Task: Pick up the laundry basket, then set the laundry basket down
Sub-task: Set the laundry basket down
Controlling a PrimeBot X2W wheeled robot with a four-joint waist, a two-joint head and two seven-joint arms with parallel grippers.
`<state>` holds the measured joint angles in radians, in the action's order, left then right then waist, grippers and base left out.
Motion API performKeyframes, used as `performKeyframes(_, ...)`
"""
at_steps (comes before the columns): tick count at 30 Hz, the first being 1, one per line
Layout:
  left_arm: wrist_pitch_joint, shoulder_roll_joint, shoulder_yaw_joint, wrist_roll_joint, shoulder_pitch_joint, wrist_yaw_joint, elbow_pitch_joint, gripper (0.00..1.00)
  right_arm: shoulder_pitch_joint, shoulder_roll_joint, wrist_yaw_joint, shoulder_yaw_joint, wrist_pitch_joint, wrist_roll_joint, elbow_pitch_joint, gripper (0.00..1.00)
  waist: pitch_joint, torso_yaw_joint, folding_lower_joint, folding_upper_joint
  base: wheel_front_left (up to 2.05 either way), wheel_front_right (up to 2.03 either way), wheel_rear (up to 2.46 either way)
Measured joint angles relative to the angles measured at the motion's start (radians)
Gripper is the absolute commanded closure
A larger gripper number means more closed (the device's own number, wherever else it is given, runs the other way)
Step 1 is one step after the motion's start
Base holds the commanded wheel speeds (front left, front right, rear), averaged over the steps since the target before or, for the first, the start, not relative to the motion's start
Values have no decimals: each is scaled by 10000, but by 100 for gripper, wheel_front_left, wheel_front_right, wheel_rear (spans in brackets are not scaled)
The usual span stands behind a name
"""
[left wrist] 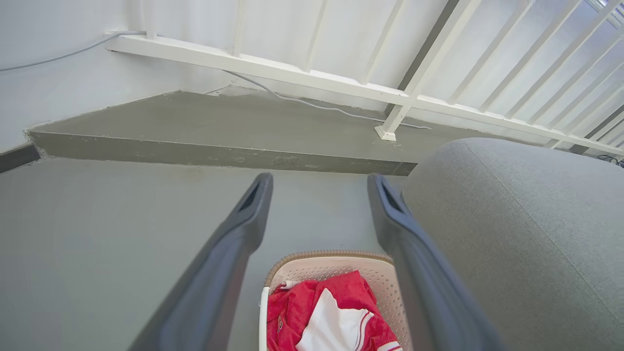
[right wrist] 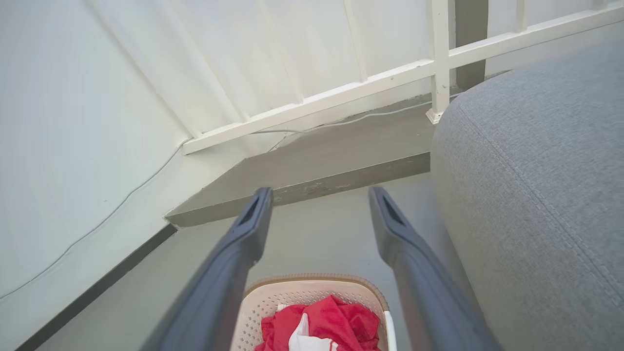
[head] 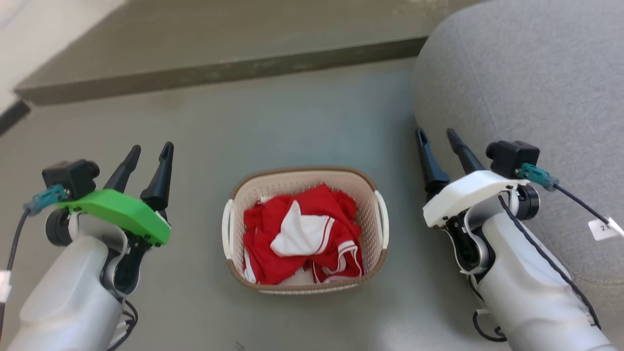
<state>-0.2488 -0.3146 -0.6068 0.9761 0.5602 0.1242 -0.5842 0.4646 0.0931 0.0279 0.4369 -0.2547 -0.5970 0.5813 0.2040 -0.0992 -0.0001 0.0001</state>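
Observation:
The laundry basket (head: 369,222) stands on the grey floor in the middle of the head view, cream and perforated, with a brown rim and a white handle on each side. Red and white clothes (head: 302,234) fill it. My left gripper (head: 151,152) hovers open to the basket's left, well apart from it. On the other side my right gripper (head: 437,137) is open too, beside the grey seat. In the left wrist view the basket (left wrist: 312,268) lies low between my fingers, and the right wrist view has the basket (right wrist: 287,295) at its bottom edge.
A large grey upholstered seat (head: 526,87) fills the right side, close to my right arm. A raised concrete step (head: 219,73) runs across the far side, with a white railing (left wrist: 399,97) and a cable behind it. A white wall is at the left.

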Motion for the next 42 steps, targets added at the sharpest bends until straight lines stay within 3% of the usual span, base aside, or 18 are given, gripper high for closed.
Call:
performKeyframes(7,0,90,1095,-880,-949,-58,943,0,-915,2,-2,-272,0,598,-817,0,-824,36,0,0,0,0,0)
performKeyframes(17,-2,182,2786,-2261,-2548,-560,2345,0,-1780,17,111,-740,0,1244,-1858,0,-1436,143,0,0,0,0,0)
performKeyframes(28,-4,522,3432,-3847,-3751,-767,3559,0,-2583,29,268,-1104,0,1847,-2420,0,-1486,123,1,0,0,0,0)
performKeyframes(42,-4,1122,3818,-4684,-4665,-614,4295,0,-2933,10,265,-1323,0,2291,-2842,0,-1430,212,1,0,0,0,0)
